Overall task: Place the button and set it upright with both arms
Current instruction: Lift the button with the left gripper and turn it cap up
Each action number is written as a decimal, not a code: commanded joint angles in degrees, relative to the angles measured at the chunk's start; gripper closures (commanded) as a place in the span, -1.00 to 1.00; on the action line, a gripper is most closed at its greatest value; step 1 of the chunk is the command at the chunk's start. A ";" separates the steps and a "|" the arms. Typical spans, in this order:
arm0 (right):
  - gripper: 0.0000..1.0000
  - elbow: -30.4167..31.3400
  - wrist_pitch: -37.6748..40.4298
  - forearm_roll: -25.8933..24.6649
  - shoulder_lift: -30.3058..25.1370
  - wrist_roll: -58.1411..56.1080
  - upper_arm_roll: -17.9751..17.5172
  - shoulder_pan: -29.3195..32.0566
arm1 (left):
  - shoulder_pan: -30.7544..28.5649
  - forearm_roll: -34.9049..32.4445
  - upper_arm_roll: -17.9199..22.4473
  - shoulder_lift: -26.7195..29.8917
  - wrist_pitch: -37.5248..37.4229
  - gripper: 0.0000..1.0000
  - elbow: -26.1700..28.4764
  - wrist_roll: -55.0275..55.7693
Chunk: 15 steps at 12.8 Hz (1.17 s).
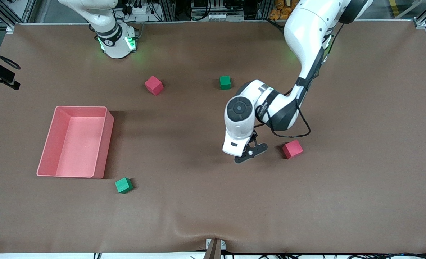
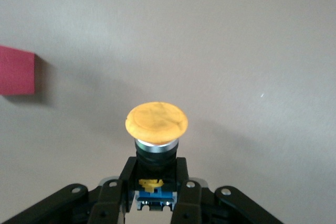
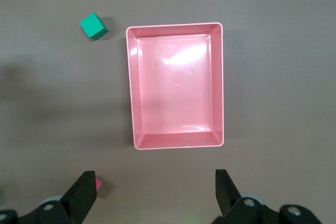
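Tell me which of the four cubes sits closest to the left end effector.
The red cube right beside the left end effector, toward the left arm's end of the table. The other red cube and both green cubes lie well away.

Matt orange-capped button (image 2: 156, 122); glossy pink plastic tray (image 3: 134, 90); brown cloth-like table (image 1: 342, 198).

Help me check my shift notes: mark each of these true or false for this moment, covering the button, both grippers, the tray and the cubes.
1. The left gripper is shut on the button. True.
2. The right gripper holds a green cube. False: its fingers are open and hold nothing.
3. The pink tray holds a cube. False: nothing lies in it.
4. A red cube lies beside the left gripper. True.
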State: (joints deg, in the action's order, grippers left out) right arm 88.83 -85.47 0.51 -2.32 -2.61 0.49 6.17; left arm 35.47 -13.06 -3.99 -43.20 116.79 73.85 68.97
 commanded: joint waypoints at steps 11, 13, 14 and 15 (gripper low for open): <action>-1.00 -1.11 0.48 2.91 1.09 -0.47 -0.05 0.60 | 16.99 -42.19 1.27 -8.65 4.42 1.00 1.38 46.76; -1.00 -1.11 0.39 3.01 1.27 -0.56 0.04 0.77 | 19.63 -49.83 1.35 -10.40 2.93 1.00 1.47 48.97; -1.00 -1.03 0.04 3.01 1.35 -0.56 0.04 0.77 | 20.60 -53.96 1.53 -11.71 1.27 1.00 1.47 51.42; -1.00 -1.02 -0.14 3.10 1.35 -0.56 -0.05 0.69 | 21.13 -57.30 1.53 -12.16 0.99 1.00 1.47 54.66</action>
State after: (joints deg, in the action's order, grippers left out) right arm 88.48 -85.59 2.44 -1.16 -2.61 0.65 6.25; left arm 55.24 -64.58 -3.49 -54.01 118.95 75.74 119.24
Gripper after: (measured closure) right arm 0.000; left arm 0.670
